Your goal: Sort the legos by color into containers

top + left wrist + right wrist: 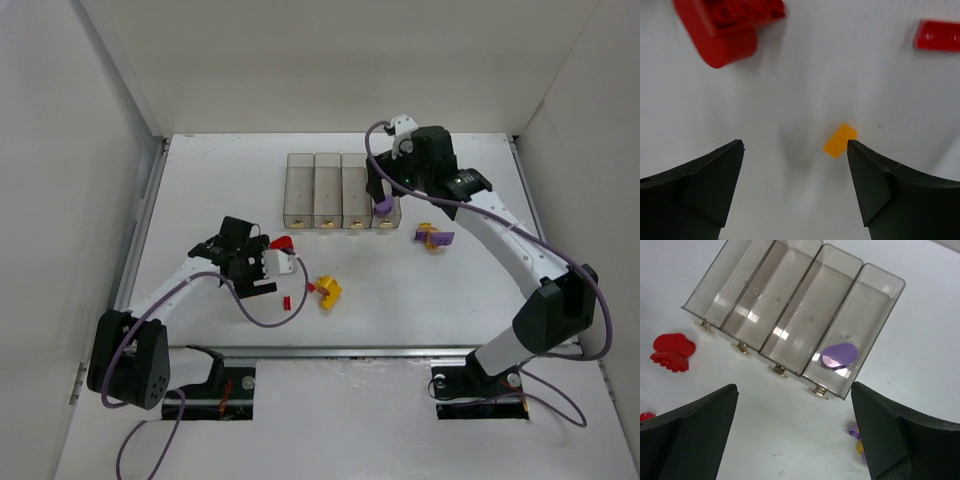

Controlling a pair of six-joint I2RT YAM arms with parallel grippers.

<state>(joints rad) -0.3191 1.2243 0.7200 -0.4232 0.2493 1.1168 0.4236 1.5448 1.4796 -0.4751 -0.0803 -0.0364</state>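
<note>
Tiny orange plastic lego brick [840,140] flat on white worktop [790,85], between parted jaws of left pincer [795,146]. Judged light, rigid, slick; best gripped across short sides. Right pincer [795,387] spread wide over clear plastic containers [832,317].

You are looking at four containers [314,190] joined in a row, holding one purple lego [839,355]. On the desk [400,300] you are counting one red cluster [281,243], two small red pieces [286,302], one yellow cluster [327,291], one purple-and-yellow cluster [433,236] and one tiny orange bit [840,140].
</note>
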